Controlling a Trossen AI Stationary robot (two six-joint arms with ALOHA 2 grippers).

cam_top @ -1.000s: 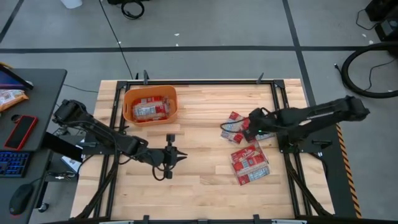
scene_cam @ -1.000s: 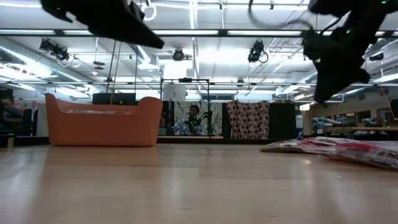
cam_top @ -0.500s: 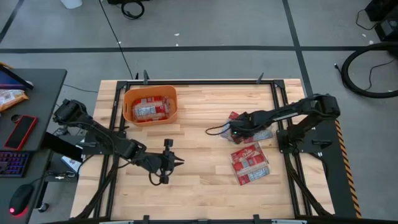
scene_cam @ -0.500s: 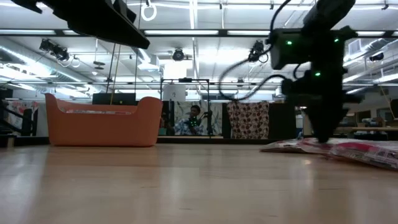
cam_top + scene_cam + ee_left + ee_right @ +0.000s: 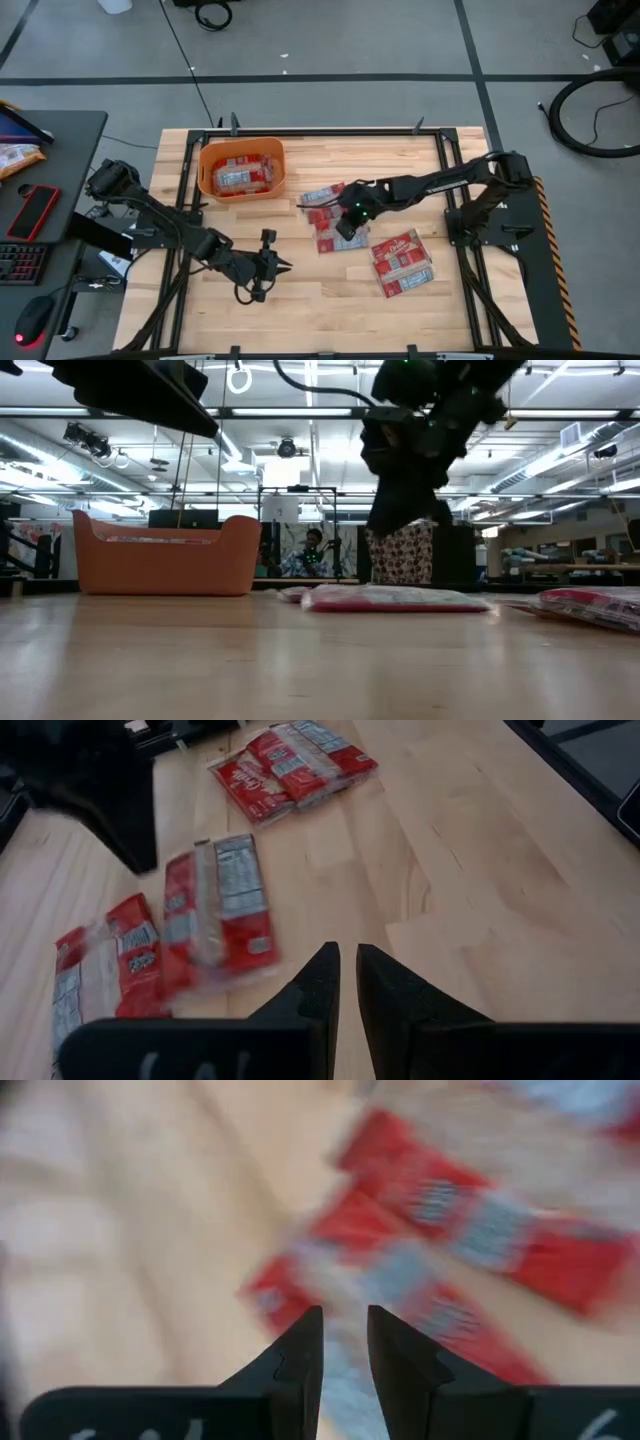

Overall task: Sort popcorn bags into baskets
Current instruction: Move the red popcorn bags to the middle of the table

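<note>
Red popcorn bags with white label panels lie flat in three places. Some fill the orange basket [image 5: 242, 168] [image 5: 165, 555] at the far left. A loose group [image 5: 325, 215] [image 5: 395, 598] [image 5: 215, 915] is on mid-table, and a pile [image 5: 402, 262] [image 5: 590, 605] sits near the right. My right gripper [image 5: 343, 222] [image 5: 345, 1340] is part open over the mid-table group; the low view shows it [image 5: 395, 520] raised above those bags. My left gripper [image 5: 283, 263] [image 5: 348, 970] is slightly open, hovering over bare wood nearer the front, left of the group.
A black frame rail [image 5: 330, 131] runs around the wooden table. A desk [image 5: 50, 150] with a phone and keyboard stands beyond the left edge. Bare wood [image 5: 330, 300] stretches along the near side and between the basket and the mid-table bags.
My right gripper came down onto the right-hand group of bags, swept toward the table's left and then rose. That group slid along the table from the right side to the middle and spread out. The near-right pile stayed put. My left gripper drifted slightly toward the near edge.
</note>
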